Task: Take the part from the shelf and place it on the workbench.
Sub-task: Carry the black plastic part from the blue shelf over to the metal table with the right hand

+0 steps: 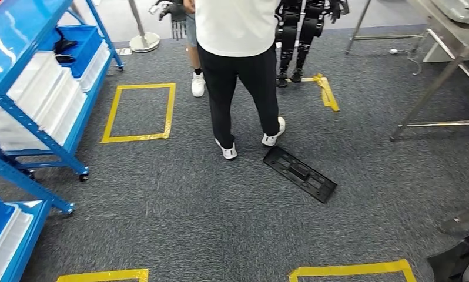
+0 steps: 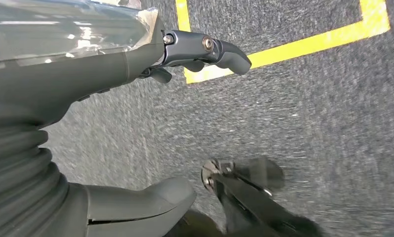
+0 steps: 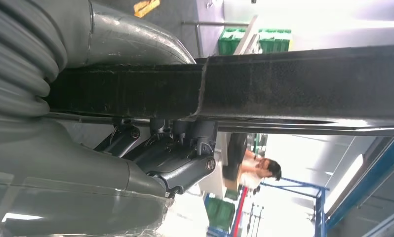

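Part (image 3: 303, 89): a long, flat, black moulded strip, clasped in the right hand (image 3: 136, 148), with the dark fingers (image 3: 185, 168) curled under it and the grey thumb side pressed on its other face. It looks stiff and fairly light, like plastic trim, with a matt, slightly rough face that should not slip much. It is long for one hand, so I judge a hold near the middle safest, as an end hold would let it tip and twist.

The left hand (image 2: 86, 79) hangs over the carpet holding nothing, its thumb and fingers apart.

By count there are two such pieces. One is in the hand, and a second black panel (image 1: 300, 174) lies flat on the carpet just beside the feet of the person (image 1: 238, 70). Left of the person stand two blue shelves (image 1: 88, 100) with white bins. Right of the person is one metal workbench (image 1: 455, 41), well apart. Behind the person stands one other robot (image 1: 300, 35). The yellow tape boxes number four: one whole, left of the person, and three partly seen
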You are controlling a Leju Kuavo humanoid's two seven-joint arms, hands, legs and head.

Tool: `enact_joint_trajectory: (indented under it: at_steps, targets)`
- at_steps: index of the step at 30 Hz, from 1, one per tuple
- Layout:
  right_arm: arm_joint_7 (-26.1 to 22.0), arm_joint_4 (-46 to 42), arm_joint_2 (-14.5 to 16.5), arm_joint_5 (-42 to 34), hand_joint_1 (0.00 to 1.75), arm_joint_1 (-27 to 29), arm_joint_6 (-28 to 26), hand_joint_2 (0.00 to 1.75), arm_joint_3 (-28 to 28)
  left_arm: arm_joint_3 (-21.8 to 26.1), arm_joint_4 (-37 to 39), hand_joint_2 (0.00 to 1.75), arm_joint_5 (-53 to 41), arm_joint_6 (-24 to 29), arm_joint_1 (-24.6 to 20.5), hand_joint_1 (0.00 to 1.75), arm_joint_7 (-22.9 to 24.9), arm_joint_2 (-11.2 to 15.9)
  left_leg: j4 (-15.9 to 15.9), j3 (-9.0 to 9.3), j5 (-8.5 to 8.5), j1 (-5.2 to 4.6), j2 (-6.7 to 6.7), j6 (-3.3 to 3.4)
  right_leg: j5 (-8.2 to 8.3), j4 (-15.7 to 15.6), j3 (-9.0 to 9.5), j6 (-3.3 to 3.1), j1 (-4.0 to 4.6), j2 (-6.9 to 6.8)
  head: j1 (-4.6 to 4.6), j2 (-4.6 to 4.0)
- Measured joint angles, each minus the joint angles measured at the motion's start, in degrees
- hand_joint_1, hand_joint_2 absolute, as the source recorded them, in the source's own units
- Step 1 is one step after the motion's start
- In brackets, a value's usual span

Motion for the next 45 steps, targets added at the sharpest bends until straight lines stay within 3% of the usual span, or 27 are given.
enact_joint_trajectory:
  at_steps: [1,4,6,8,9,11,13,15,16,17,19,21,24,26,28,30,31,32,34,36,37,38,39,40,42,44,45]
  targets:
    - [-0.01,-0.04,0.20,0.00,1.75,0.21,0.21,1.75,-0.09,-0.15,0.01,1.75,-0.35,-0.01,0.04,0.00,0.34,0.08,-0.94,0.15,1.40,-0.06,-0.22,0.33,0.02,0.01,0.06,-0.05,0.18,0.81,0.00,0.00]
    - [-0.16,-0.07,0.57,0.00,1.75,0.48,0.62,1.75,-0.23,-0.37,0.08,1.75,-0.69,-0.33,0.17,0.00,1.04,0.24,-11.90,4.81,7.71,-0.25,-2.83,1.42,0.05,0.06,0.29,0.02,0.50,2.99,0.02,0.00]
    - [-0.34,-0.07,0.69,0.00,1.75,0.51,0.74,1.75,-0.31,-0.37,0.15,1.75,-0.62,-0.67,0.28,0.00,1.28,0.26,-15.58,6.43,8.89,-0.51,-3.96,1.65,0.21,0.11,0.08,0.32,0.57,4.06,0.01,-0.01]
    - [-0.45,-0.13,0.82,0.01,1.75,0.66,0.78,1.75,-0.38,-0.38,0.17,1.75,-0.56,-0.84,0.32,0.00,1.42,0.17,-16.02,6.56,9.13,-0.78,-2.84,1.90,0.54,-0.04,-0.34,0.92,0.43,5.01,0.01,0.00]
    - [-0.48,-0.19,0.87,0.01,1.75,0.74,0.80,1.75,-0.43,-0.38,0.17,1.75,-0.54,-0.91,0.32,0.00,1.47,0.09,-16.46,6.78,9.46,-0.79,-2.20,2.19,0.42,0.31,-0.74,1.08,0.39,4.57,0.03,0.01]
    - [-0.53,-0.34,0.90,-0.02,1.75,0.71,0.82,1.75,-0.54,-0.41,0.20,1.75,-0.58,-0.86,0.50,0.00,1.51,-0.05,-17.39,7.17,10.16,-0.66,-0.77,2.81,-1.33,3.64,-2.65,0.98,0.51,1.98,0.25,0.01]
    - [-0.56,-0.37,0.84,-0.13,1.75,0.60,0.82,1.75,-0.66,-0.62,0.25,1.75,-0.73,-0.62,0.98,0.00,1.72,-0.13,-17.60,7.16,10.34,-0.70,0.73,3.02,-4.62,10.93,-6.09,0.71,0.45,-0.60,0.45,0.01]
    - [-0.55,-0.36,0.81,-0.28,1.75,0.66,0.82,1.75,-0.86,-0.94,0.29,1.75,-0.81,-0.45,1.41,0.00,2.02,-0.21,-17.56,7.02,10.31,-0.71,2.32,2.98,-6.37,16.19,-8.43,1.19,0.21,-1.31,0.48,0.01]
    - [-0.55,-0.36,0.79,-0.36,1.75,0.69,0.84,1.75,-0.99,-1.06,0.30,1.75,-0.82,-0.36,1.51,0.00,2.10,-0.25,-17.54,7.01,10.26,-0.67,3.05,2.90,-6.00,15.79,-8.05,1.77,0.04,-1.54,0.49,0.01]
    - [-0.54,-0.35,0.75,-0.40,1.75,0.70,0.88,1.75,-1.13,-1.12,0.31,1.75,-0.82,-0.27,1.54,0.00,2.11,-0.31,-17.49,7.05,10.17,-0.59,3.72,2.76,-4.86,12.97,-6.40,2.48,-0.15,-2.01,0.50,0.00]
    - [-0.53,-0.34,0.64,-0.48,1.75,0.65,1.05,1.75,-1.27,-1.17,0.31,1.75,-0.79,-0.09,1.55,0.00,2.04,-0.33,-17.16,7.25,9.74,-0.66,4.92,2.12,-2.27,4.52,-1.56,3.58,-0.39,-4.28,0.52,0.00]
    - [-0.48,-0.34,0.51,-0.56,1.75,0.61,1.25,1.75,-1.33,-1.17,0.32,1.75,-0.78,-0.01,1.54,0.00,2.04,-0.25,-16.79,7.47,9.30,-0.92,5.83,1.35,-1.19,0.11,0.94,3.11,-0.33,-5.44,0.46,0.01]
    - [-0.46,-0.37,0.40,-0.69,1.75,0.61,1.43,1.75,-1.49,-1.21,0.31,1.75,-0.97,0.06,1.40,0.00,2.56,-0.31,-16.62,7.81,8.90,-0.66,6.63,0.51,-0.99,-0.02,0.81,1.49,-0.21,-3.69,0.31,0.00]
    - [-0.47,-0.40,0.38,-0.74,1.75,0.56,1.49,1.75,-1.53,-1.21,0.31,1.75,-1.02,0.11,1.32,0.00,2.78,-0.34,-14.70,7.20,7.10,-0.25,4.45,-0.02,-0.72,-0.16,0.81,0.69,-0.45,-2.62,0.16,-0.01]
    - [-0.47,-0.42,0.38,-0.78,1.75,0.49,1.50,1.75,-1.54,-1.21,0.31,1.75,-1.02,0.12,1.29,0.00,2.79,-0.35,-12.73,6.42,5.48,-0.11,2.20,-0.19,-0.58,-0.20,0.74,0.31,-0.53,-2.22,0.07,-0.02]
    - [-0.47,-0.42,0.38,-0.80,1.75,0.47,1.50,1.75,-1.55,-1.21,0.31,1.75,-1.02,0.12,1.30,0.00,2.79,-0.36,-12.12,6.15,5.08,-0.12,1.91,-0.20,-0.58,-0.20,0.73,0.24,-0.51,-2.14,0.07,-0.01]
    - [-0.47,-0.42,0.38,-0.82,1.75,0.44,1.50,1.75,-1.56,-1.21,0.31,1.75,-1.02,0.12,1.33,0.00,2.80,-0.39,-10.12,5.22,4.04,-0.11,1.48,-0.21,-0.55,-0.20,0.67,0.16,-0.46,-1.90,0.04,0.00]
    - [-0.47,-0.41,0.38,-0.84,1.75,0.42,1.50,1.75,-1.56,-1.21,0.32,1.75,-1.02,0.12,1.42,0.00,2.83,-0.44,-7.16,3.59,3.36,-0.14,0.89,0.01,-0.46,-0.19,0.56,-0.02,-0.23,-0.95,0.01,0.01]
    - [-0.47,-0.40,0.38,-0.85,1.75,0.40,1.51,1.75,-1.56,-1.21,0.33,1.75,-1.02,0.19,1.60,0.00,2.91,-0.50,-6.31,2.68,4.87,-0.38,-0.93,1.01,-0.18,-0.16,0.39,-0.37,0.29,1.63,-0.03,0.00]
    - [-0.47,-0.39,0.37,-0.88,1.75,0.39,1.51,1.75,-1.56,-1.21,0.36,1.75,-1.02,0.41,1.66,0.00,2.96,-0.38,-12.88,5.45,8.53,-0.68,-3.52,2.22,0.07,-0.10,0.29,-0.34,0.63,3.62,0.03,-0.01]
    - [-0.48,-0.39,0.36,-0.93,1.75,0.38,1.48,1.75,-1.56,-1.21,0.37,1.75,-1.02,0.58,1.65,0.00,2.97,-0.32,-14.98,6.41,9.14,-0.83,-4.31,2.48,0.19,-0.08,0.14,-0.14,0.65,4.19,0.03,-0.01]
    - [-0.48,-0.39,0.35,-1.00,1.75,0.41,1.44,1.75,-1.57,-1.21,0.38,1.75,-1.02,0.79,1.63,0.00,2.98,-0.27,-15.85,6.79,9.18,-0.97,-4.53,2.63,0.35,-0.11,-0.05,0.13,0.60,4.78,0.04,0.00]
    - [-0.49,-0.40,0.37,-1.07,1.75,0.46,1.36,1.75,-1.57,-1.21,0.38,1.75,-1.01,0.97,1.59,0.00,2.99,-0.27,-16.16,6.88,9.29,-1.10,-3.87,2.70,0.56,-0.23,-0.36,0.47,0.59,5.42,0.03,0.01]
    - [-0.49,-0.43,0.38,-1.14,1.75,0.54,1.29,1.75,-1.57,-1.21,0.36,1.75,-1.08,1.14,1.52,0.00,3.04,-0.30,-16.61,7.01,9.63,-1.07,-3.12,2.81,0.67,-0.12,-0.71,0.72,0.47,5.44,0.02,0.00]
    - [-0.48,-0.50,0.35,-1.19,1.75,0.61,1.20,1.75,-1.59,-1.24,0.34,1.75,-1.32,1.39,1.39,0.00,3.35,-0.37,-17.78,7.33,10.43,-0.85,-1.65,3.11,-0.41,1.70,-2.06,0.88,0.62,2.95,0.20,0.00]
    - [-0.44,-0.53,0.26,-1.21,1.75,0.57,1.17,1.75,-1.60,-1.38,0.33,1.75,-1.69,1.69,1.41,0.00,3.88,-0.42,-18.33,7.35,10.81,-0.75,-0.02,3.31,-3.77,7.90,-5.08,0.76,0.59,-0.33,0.43,0.01]
    - [-0.40,-0.52,0.21,-1.21,1.75,0.59,1.17,1.75,-1.60,-1.51,0.33,1.75,-1.83,1.86,1.47,0.00,4.09,-0.43,-18.33,7.24,10.82,-0.74,0.88,3.35,-5.52,11.78,-6.86,0.89,0.42,-0.94,0.52,0.01]
